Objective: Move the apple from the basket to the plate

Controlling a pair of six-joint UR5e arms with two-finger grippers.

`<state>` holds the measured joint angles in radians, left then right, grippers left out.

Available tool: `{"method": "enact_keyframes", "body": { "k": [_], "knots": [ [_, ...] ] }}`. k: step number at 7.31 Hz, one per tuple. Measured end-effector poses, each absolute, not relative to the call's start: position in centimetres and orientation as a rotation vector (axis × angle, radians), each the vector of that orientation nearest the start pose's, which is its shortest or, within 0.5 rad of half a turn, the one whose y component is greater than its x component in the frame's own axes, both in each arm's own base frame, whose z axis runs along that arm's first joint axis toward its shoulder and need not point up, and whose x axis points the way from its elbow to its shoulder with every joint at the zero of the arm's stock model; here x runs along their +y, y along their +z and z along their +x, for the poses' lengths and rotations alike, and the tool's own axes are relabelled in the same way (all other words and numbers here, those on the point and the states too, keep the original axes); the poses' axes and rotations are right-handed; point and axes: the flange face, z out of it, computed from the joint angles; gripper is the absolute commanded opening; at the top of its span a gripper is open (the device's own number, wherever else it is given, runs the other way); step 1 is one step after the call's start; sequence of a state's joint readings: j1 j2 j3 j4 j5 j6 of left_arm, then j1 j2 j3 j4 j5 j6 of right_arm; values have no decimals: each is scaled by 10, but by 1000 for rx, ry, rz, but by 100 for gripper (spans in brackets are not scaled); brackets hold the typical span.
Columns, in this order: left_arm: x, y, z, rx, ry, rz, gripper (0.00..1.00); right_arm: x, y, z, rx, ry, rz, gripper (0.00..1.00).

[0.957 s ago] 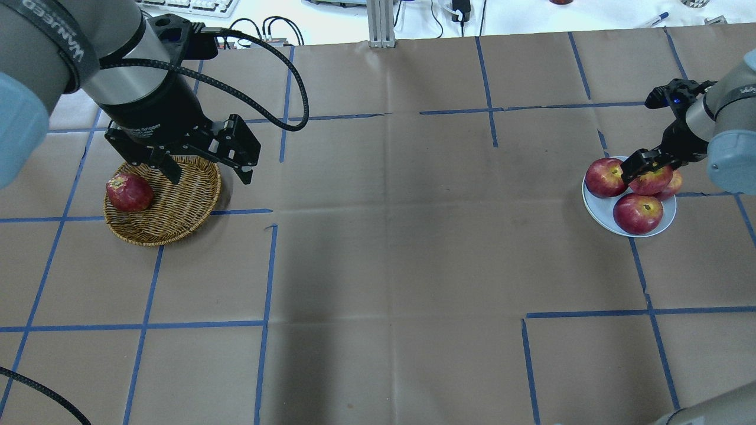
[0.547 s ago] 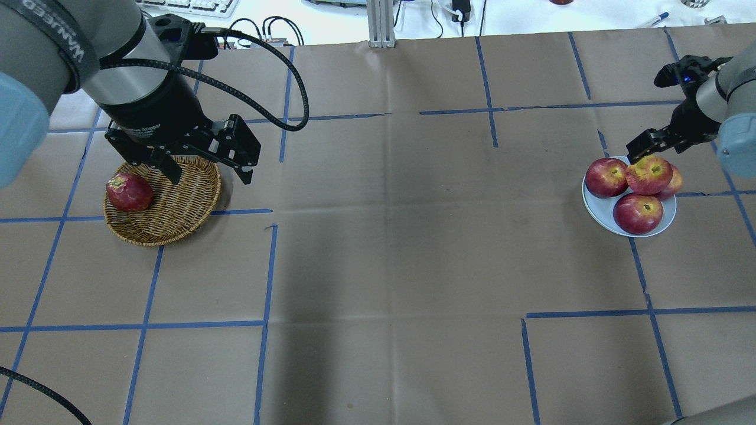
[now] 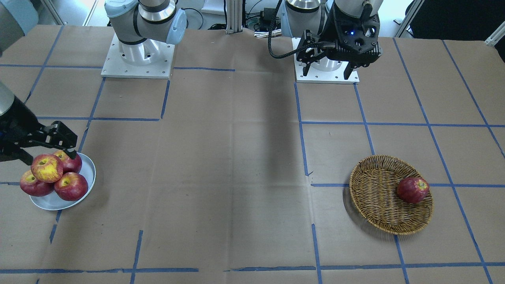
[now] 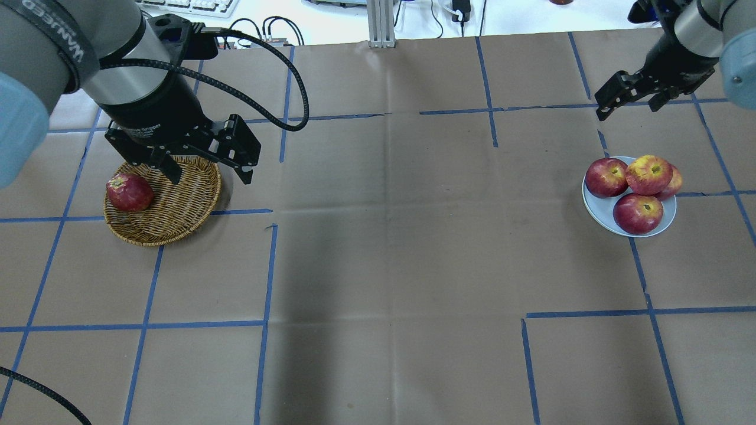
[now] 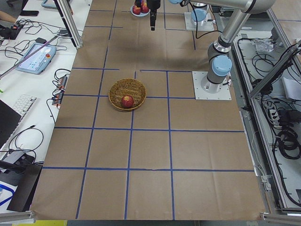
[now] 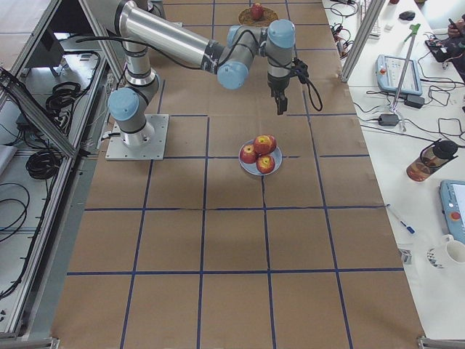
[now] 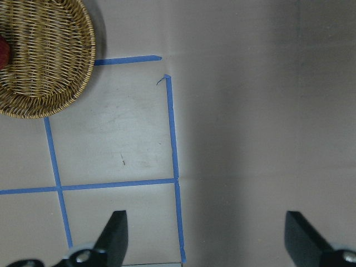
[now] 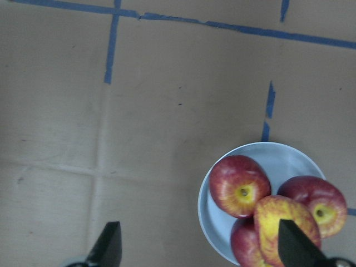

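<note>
apple: on plate, seemingly stacked topmost | right gripper: well apart, spread wide, empty

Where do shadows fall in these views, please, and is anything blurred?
Overhead exterior: a broad dark band runs down the table left of centre. Front-facing: a similar band lies mid-table; the basket throws shadow leftward. Left wrist: right half dimmer. Right wrist: evenly lit, plate sharp.

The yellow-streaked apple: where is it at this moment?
The apple is at the right side of the overhead view, on the plate, resting on top of three dark red apples.
</note>
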<state>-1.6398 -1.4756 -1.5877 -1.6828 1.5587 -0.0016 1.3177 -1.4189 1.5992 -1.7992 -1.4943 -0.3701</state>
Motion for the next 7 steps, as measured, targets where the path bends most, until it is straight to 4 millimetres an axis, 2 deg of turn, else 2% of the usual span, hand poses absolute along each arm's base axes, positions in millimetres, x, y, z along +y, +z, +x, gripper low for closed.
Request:
{"method": "enact_keyframes", "body": {
  "k": [2,4,5,7],
  "knots": [
    [-437,513,-165,3150,54,106,99,-545,463,69,3066,14,-19,100],
    [-437,513,-165,3150,54,106,99,-522,478,119,3095,53,72,100],
    [-437,513,-165,3150,54,106,99,-516,478,133,3125,58,92,100],
    [-437,513,-165,3150,53,106,99,-517,474,139,3152,54,93,100]
  ]
}}
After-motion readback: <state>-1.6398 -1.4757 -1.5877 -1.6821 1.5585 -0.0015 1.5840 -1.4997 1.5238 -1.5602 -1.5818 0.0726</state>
